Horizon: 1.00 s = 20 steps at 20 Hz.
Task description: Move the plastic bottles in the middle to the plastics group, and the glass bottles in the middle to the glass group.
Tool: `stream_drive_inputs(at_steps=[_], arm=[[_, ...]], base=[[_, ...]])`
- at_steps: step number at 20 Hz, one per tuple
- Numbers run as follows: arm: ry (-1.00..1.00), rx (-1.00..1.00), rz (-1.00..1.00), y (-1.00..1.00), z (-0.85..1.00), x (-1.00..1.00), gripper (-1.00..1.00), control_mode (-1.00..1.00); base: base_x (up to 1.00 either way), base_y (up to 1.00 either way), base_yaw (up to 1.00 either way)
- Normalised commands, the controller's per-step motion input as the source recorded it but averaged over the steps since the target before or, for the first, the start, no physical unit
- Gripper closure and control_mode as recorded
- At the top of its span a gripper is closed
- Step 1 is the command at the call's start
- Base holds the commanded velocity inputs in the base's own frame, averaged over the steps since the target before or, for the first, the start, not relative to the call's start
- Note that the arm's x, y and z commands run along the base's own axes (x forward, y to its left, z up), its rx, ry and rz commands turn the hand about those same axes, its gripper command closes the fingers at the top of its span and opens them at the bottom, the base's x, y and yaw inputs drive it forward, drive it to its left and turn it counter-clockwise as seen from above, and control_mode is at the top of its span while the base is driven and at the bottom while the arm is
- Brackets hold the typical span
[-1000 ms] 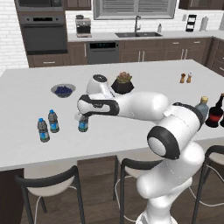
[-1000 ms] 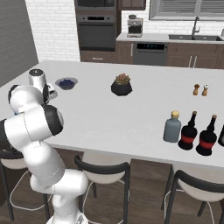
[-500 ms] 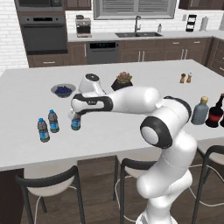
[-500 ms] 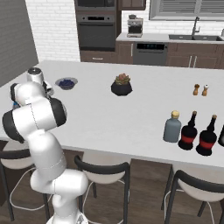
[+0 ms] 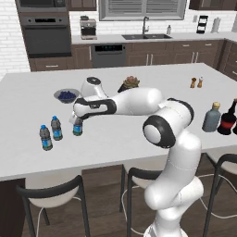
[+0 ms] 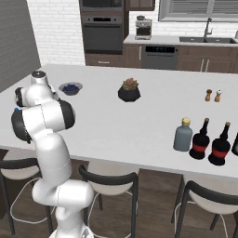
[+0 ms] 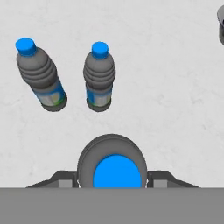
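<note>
The gripper (image 5: 77,124) grips a water bottle (image 5: 77,127) above the counter (image 5: 139,134), just beside two standing water bottles (image 5: 51,133).

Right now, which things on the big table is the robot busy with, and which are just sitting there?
Part of the job:
- held water bottle, gripper shut on it
- two water bottles
- grey flask
- red-label bottles

Just lying about:
- berry bowl
- potted plant
- two shakers
</note>
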Motion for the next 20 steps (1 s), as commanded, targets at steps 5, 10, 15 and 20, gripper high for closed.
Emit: stream_drive_inputs(at_steps=[5, 10, 15, 20], arm=[[0.0, -0.02, 0.0, 0.1, -0.15, 0.14, 1.0, -1.0], [0.0, 0.0, 0.0, 0.14, -0.09, 0.14, 1.0, -1.0], [0.0, 0.0, 0.0, 0.23, -0.06, 0.07, 1.0, -1.0], [0.0, -0.03, 0.0, 0.0, -0.09, 0.06, 1.0, -1.0]], base=[[0.0, 0.0, 0.0], [0.0, 0.0, 0.0], [0.0, 0.0, 0.0], [0.0, 0.0, 0.0]])
